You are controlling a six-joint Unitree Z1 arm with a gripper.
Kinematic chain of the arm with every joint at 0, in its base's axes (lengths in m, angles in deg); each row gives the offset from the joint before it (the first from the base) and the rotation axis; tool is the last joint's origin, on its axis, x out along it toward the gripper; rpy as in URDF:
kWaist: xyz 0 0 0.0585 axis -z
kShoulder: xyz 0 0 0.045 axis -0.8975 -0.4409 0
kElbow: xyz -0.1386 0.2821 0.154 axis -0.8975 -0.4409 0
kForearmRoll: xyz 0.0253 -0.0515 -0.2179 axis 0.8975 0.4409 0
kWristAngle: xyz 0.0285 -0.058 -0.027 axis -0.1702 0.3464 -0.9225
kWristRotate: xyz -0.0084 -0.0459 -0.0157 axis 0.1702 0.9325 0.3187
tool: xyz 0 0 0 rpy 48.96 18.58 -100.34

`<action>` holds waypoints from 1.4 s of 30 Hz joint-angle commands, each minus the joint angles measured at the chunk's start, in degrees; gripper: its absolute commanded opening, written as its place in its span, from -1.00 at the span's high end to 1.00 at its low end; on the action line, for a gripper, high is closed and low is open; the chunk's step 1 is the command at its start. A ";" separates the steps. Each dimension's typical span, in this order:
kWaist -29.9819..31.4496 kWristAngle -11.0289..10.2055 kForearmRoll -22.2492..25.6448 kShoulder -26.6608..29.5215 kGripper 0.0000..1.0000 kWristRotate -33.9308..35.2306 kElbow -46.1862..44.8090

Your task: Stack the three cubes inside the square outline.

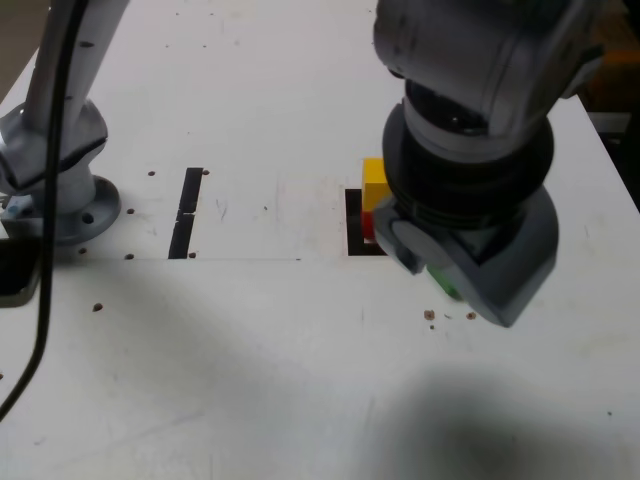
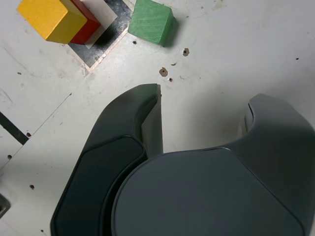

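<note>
In the wrist view a yellow cube (image 2: 49,18) sits on top of a red cube (image 2: 86,24), both inside the black tape square outline (image 2: 98,49). The green cube (image 2: 150,22) rests on the table just beside the outline's edge, apart from the stack. My gripper (image 2: 204,105) hangs above the bare table short of the green cube, open, with nothing between its fingers (image 2: 147,113). In the exterior view my gripper (image 1: 455,270) covers most of the outline (image 1: 353,215). Only the yellow cube (image 1: 375,180), a bit of red (image 1: 368,222) and a green sliver (image 1: 443,280) show.
Two short black strips (image 1: 187,212) lie to the exterior view's left of the outline. A grey arm base (image 1: 60,190) and a black cable (image 1: 45,250) stand at the far left. Small brown specks (image 1: 430,315) dot the white table near the gripper.
</note>
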 commanded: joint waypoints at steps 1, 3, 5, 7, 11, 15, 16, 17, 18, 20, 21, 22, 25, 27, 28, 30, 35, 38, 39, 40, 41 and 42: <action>-0.41 -0.24 1.24 -0.59 -0.27 -0.25 0.40; -0.82 -0.49 1.24 -0.71 -0.27 -0.42 0.65; -1.50 -1.10 1.24 -0.72 -0.27 -0.52 0.74; -1.90 -1.55 1.24 -0.73 -0.27 -0.54 0.67; -2.50 -2.12 1.24 -0.88 -0.27 -0.60 0.48; -2.96 -2.34 1.24 -1.22 -0.27 -0.69 0.54; -3.03 -2.37 1.24 -1.26 -0.27 -0.70 0.56; -3.15 -2.42 1.24 -1.30 -0.27 -0.70 0.59; -3.28 -2.47 1.24 -1.32 -0.27 -0.70 0.60; -3.59 -2.59 1.24 -1.27 -0.27 -0.70 0.55; -3.74 -2.62 1.24 -1.24 -0.28 -0.70 0.52; -3.89 -2.68 1.24 -1.22 -0.28 -0.70 0.49; -4.61 -3.04 1.24 -1.15 -0.28 -0.83 0.48; -5.01 -3.32 1.24 -1.12 -0.28 -1.04 0.55; -5.24 -3.46 1.24 -1.11 -0.28 -1.19 0.57; -5.61 -3.72 1.24 -1.08 -0.28 -1.43 0.61; -6.73 -4.63 1.24 -0.70 -0.28 -2.19 0.68; -7.20 -5.05 1.24 -0.37 -0.28 -2.44 0.61; -7.38 -5.17 1.24 -0.28 -0.28 -2.54 0.53; -7.49 -5.24 1.24 -0.23 -0.28 -2.60 0.46; -7.61 -5.30 1.24 -0.18 -0.28 -2.66 0.38; -7.72 -5.35 1.24 -0.13 -0.28 -2.71 0.29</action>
